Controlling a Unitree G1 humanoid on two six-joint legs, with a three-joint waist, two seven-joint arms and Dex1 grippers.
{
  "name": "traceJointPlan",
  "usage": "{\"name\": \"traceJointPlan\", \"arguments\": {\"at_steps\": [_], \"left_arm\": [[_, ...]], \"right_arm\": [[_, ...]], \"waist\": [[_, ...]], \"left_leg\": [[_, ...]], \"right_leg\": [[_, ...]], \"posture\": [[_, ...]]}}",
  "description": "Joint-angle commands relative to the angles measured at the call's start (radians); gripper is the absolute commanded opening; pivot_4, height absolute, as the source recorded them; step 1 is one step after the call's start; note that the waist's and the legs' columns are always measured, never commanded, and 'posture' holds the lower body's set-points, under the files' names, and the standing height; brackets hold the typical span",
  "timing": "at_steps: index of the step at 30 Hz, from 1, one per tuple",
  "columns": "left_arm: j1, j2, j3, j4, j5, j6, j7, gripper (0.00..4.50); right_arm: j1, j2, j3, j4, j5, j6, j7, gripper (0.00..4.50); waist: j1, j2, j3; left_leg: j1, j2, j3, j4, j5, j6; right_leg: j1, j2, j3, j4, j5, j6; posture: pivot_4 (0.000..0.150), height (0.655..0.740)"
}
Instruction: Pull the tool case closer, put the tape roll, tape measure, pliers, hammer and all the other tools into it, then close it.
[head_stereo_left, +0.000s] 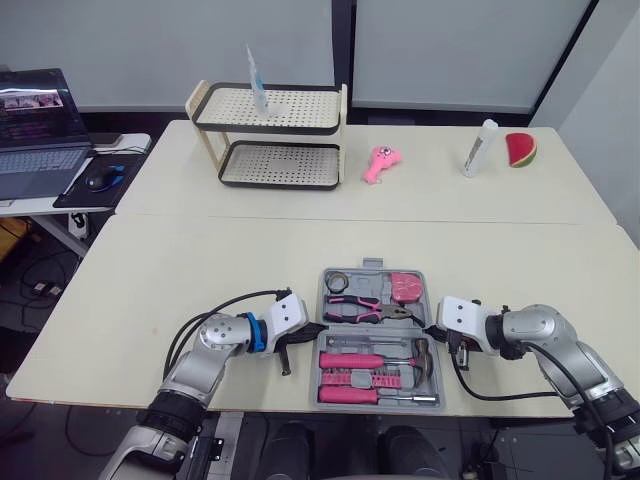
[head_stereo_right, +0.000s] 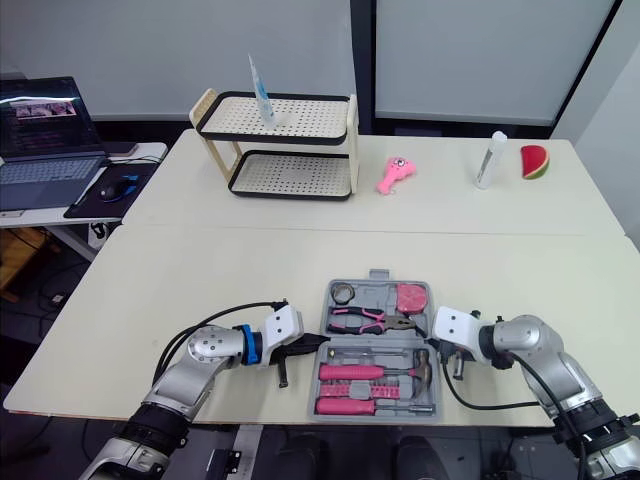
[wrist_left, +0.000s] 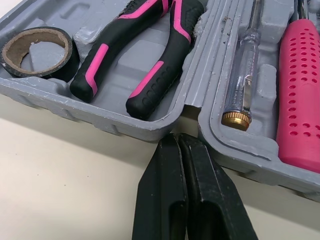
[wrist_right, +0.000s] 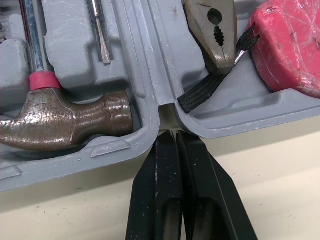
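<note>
Head view: the tool case (head_stereo_left: 375, 283) lies open and flat on the surface (head_stereo_left: 200, 260), its two halves side by side, one far and one near; the far half holds the tape roll (head_stereo_left: 336, 281) at its left end, the pliers (head_stereo_left: 365, 309) along the seam side and the tape measure (head_stereo_left: 405, 288) at its right end; the near half holds the hammer (head_stereo_left: 385, 360) and, nearer than it, a pink-handled screwdriver (head_stereo_left: 350, 394); the left end effector (head_stereo_left: 312, 328) points at the case's left side, level with the seam between the halves; the right end effector (head_stereo_left: 433, 330) points at the case's right side at the same seam.

Left wrist view: the black fingers (wrist_left: 170, 190) are pressed together, nothing between them; their tips meet the case wall at the notch where the halves join; the pliers' handles lie just past the tips, the tape roll further along that half; a clear-handled tester (wrist_left: 243, 75) lies in the other half.

Right wrist view: these fingers (wrist_right: 165, 185) are also pressed together, empty, tips at the seam notch; the hammer's head sits just inside the wall on one side, the pliers' nose and tape measure on the other.
</note>
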Motion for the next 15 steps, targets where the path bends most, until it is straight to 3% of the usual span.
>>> {"name": "traceJointPlan", "arguments": {"at_steps": [1, 9, 15], "left_arm": [[0.008, -0.015, -0.036, -0.045, -0.005, -0.003, -0.02, 0.05], [0.011, -0.006, -0.029, -0.046, -0.007, -0.002, -0.018, 0.05], [0.029, 0.065, 0.037, -0.028, -0.024, -0.014, -0.01, 0.05]], "right_arm": [[0.012, 0.013, 0.021, -0.049, 0.022, -0.008, 0.016, 0.0], [0.01, 0.013, 0.016, -0.047, 0.015, -0.004, 0.003, 0.0], [0.045, -0.05, -0.048, -0.038, 0.014, 0.037, -0.021, 0.0]], "waist": [[0.0, 0.0, 0.0], [0.0, 0.0, 0.0], [0.0, 0.0, 0.0]], "left_leg": [[0.0, 0.0, 0.0, 0.0, 0.0, 0.0], [0.0, 0.0, 0.0, 0.0, 0.0, 0.0], [0.0, 0.0, 0.0, 0.0, 0.0, 0.0]], "right_leg": [[0.0, 0.0, 0.0, 0.0, 0.0, 0.0], [0.0, 0.0, 0.0, 0.0, 0.0, 0.0], [0.0, 0.0, 0.0, 0.0, 0.0, 0.0]], "posture": [[0.15, 0.729], [0.15, 0.729], [0.15, 0.729]]}}
